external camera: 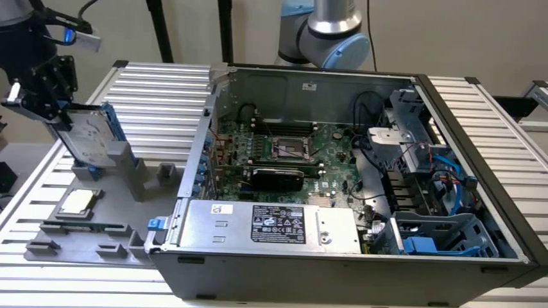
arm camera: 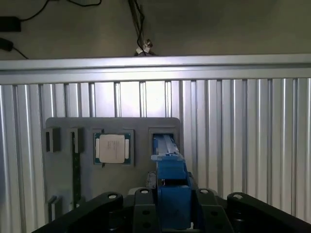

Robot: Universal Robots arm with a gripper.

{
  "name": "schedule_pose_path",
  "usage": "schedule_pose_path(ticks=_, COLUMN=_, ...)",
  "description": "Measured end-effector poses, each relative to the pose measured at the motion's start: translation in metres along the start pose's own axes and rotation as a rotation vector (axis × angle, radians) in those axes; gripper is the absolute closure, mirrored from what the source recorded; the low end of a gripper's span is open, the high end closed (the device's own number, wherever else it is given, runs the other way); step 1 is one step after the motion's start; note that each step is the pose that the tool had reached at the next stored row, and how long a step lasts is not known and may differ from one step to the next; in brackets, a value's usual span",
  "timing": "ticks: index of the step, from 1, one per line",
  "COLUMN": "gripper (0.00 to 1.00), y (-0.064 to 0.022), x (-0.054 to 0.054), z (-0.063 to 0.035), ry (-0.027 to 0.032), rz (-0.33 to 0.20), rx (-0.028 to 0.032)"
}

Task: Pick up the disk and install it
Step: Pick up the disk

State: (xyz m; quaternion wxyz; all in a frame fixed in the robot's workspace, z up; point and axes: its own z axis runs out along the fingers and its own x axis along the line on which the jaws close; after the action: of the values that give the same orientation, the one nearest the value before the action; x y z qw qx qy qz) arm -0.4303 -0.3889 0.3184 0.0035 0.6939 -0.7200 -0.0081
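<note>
The disk stands on edge in the upright slot of the grey fixture plate, on the exterior view's left; it is silver-grey with a blue rail along its side. My gripper comes down on its upper end from the far left. In the wrist view the disk's blue rail runs between my gripper's black fingers, which sit close against both sides of it. The disk's lower end still meets the slot.
A small square silver chip lies in a pocket of the fixture plate. The open computer case stands on the exterior view's right, with its motherboard, silver power supply and blue-trimmed drive cages. A ribbed aluminium table lies beneath.
</note>
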Motion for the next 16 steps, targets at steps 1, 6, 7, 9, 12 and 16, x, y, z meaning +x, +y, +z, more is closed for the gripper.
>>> schedule_pose_path(ticks=1, gripper=1.00, y=0.0000, x=0.000, z=-0.0045, ry=-0.0001, rz=0.000, rx=0.0002)
schedule_pose_path(ticks=6, gripper=1.00, y=-0.0003, x=-0.001, z=-0.0270, ry=0.0000, rz=0.000, rx=0.0000)
schedule_pose_path(ticks=7, gripper=1.00, y=-0.0007, x=-0.001, z=-0.0316, ry=-0.0001, rz=0.000, rx=0.0001)
schedule_pose_path(ticks=9, gripper=1.00, y=-0.0016, x=-0.001, z=-0.0407, ry=0.0000, rz=0.000, rx=0.0001)
schedule_pose_path(ticks=12, gripper=1.00, y=-0.0041, x=-0.001, z=-0.0546, ry=0.0000, rz=0.000, rx=0.0001)
schedule_pose_path(ticks=16, gripper=1.00, y=-0.0112, x=-0.001, z=-0.0732, ry=-0.0001, rz=0.000, rx=0.0002)
